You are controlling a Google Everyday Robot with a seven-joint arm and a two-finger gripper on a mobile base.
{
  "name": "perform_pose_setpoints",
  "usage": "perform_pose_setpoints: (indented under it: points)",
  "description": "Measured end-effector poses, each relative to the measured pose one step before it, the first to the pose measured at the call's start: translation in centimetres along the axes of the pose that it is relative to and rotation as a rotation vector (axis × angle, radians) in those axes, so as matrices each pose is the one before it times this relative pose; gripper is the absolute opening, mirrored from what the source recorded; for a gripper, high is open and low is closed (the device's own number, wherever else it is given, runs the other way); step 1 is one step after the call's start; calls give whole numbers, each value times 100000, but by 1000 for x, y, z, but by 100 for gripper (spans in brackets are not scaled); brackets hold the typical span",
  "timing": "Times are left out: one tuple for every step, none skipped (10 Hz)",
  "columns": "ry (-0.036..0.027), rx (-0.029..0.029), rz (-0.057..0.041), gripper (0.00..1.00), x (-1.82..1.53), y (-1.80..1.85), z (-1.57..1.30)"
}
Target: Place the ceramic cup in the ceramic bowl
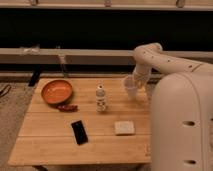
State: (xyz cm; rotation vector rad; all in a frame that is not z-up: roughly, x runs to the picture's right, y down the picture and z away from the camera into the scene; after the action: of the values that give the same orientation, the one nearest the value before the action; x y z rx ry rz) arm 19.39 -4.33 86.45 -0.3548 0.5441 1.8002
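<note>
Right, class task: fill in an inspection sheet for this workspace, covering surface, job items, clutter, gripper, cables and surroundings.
Surface: wooden table, slatted top.
Job's things: ceramic cup near the far right corner; ceramic bowl far left, looks empty.
Clutter: white bottle upright mid-table; dark red item beside the bowl; black flat device; white square pad.
Gripper: gripper at the cup's upper right side.
Cables: dark cable on the floor at the far left.
Surroundings: pale ledge below a dark wall.
</note>
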Motion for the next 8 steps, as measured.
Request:
perform_pose_setpoints:
  points:
    - [-1002, 1204, -1487, 0, -1473, 1023, -82]
    - [-1239, 274, -1062, 0, -1573, 1258, -95]
    - [-474, 261, -1194, 0, -1260, 1430, 22]
    - [-1157, -1150, -1848, 0, -1085, 1884, -12]
    - [309, -649, -1405, 0, -398, 1350, 161]
    - [-298, -2366, -2689, 0, -773, 2855, 332]
    - [653, -1491, -2387, 0, -299, 2184, 389]
    - [63, -2491, -3032, 0, -464, 2730, 400]
